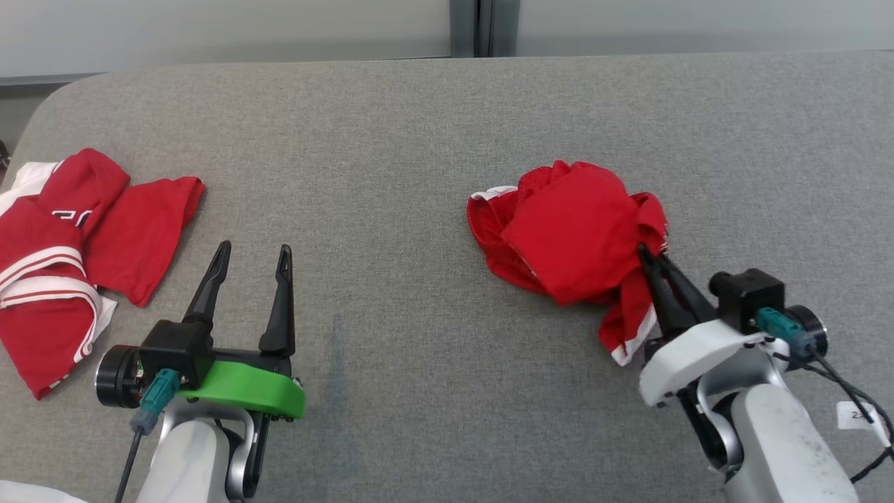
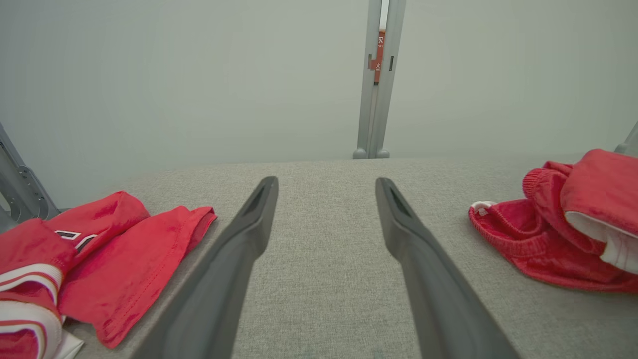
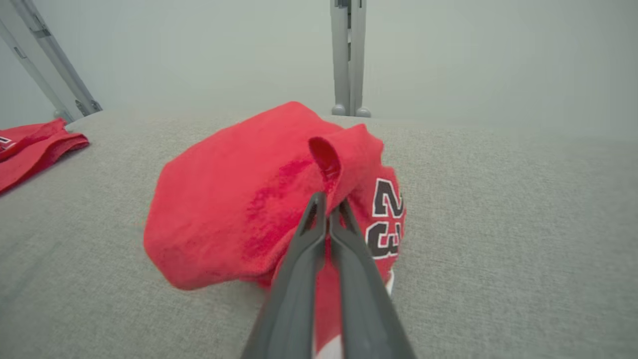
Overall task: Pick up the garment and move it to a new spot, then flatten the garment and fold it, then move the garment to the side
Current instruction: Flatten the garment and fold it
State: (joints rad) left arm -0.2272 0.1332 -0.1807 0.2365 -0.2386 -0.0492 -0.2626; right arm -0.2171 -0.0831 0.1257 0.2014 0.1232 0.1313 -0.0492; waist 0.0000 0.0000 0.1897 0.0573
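The grey fabric-covered table [image 1: 433, 119] spans my whole work area, with a pale wall panel [image 1: 209, 28] beyond its far edge and a grey upright post [image 3: 348, 55] standing at that edge. The crumpled garment [image 1: 569, 230], red with white trim, lies in a heap on the right half of the table at mid depth, directly ahead of my right arm. A second garment [image 1: 63, 258], red with white stripes, lies spread at the left edge of the table, well apart from the first. My left gripper [image 1: 254, 246] is positioned over bare table at the near left, just to the right of the second garment and not touching it. Its jaws stand wide apart with nothing between them. My right gripper [image 1: 644, 250] is at the near right edge of the crumpled garment. Its jaws are pressed together on a fold of the red cloth, and in the right wrist view a small loop of fabric rises just beyond the fingertips [image 3: 316, 202]. A white hem strip [image 1: 639, 339] of the crumpled garment trails toward me beside the right fingers. The number 23 [image 3: 385, 219], black with a white outline, shows on the cloth just to the right of the closed fingers.
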